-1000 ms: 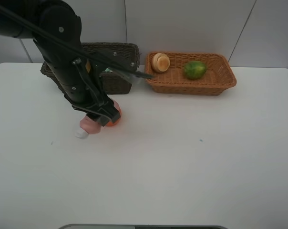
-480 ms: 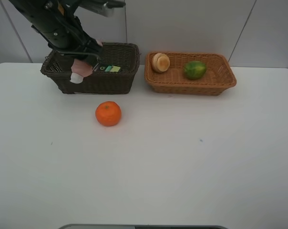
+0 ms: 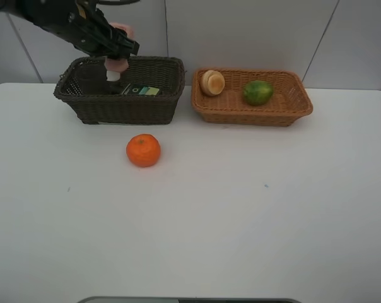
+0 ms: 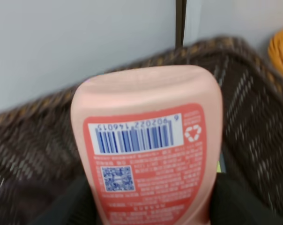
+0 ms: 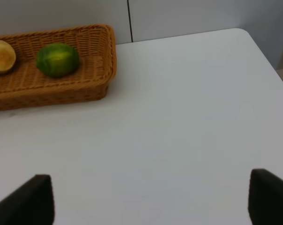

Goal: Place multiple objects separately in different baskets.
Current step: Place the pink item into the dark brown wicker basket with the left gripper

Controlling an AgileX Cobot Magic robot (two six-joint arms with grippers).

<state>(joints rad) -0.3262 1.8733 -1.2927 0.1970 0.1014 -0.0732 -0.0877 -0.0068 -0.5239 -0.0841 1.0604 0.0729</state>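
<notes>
Exterior high view: left gripper [image 3: 117, 52] clamps the pink squeeze tube [image 3: 117, 60], cap down, above the dark brown basket [image 3: 118, 107] at ten o'clock, the arm reaching in from the upper-left corner. Orange [image 3: 143, 150] lies on the table [image 3: 241, 208] just in front. Right gripper [image 5: 146, 199] stands wide, empty, over bare tabletop.

white table [image 3: 241, 221] | dark basket [image 3: 118, 108] 11 o'clock | tan basket [image 3: 250, 113] 1 o'clock | orange [image 3: 143, 150] left of centre
</notes>
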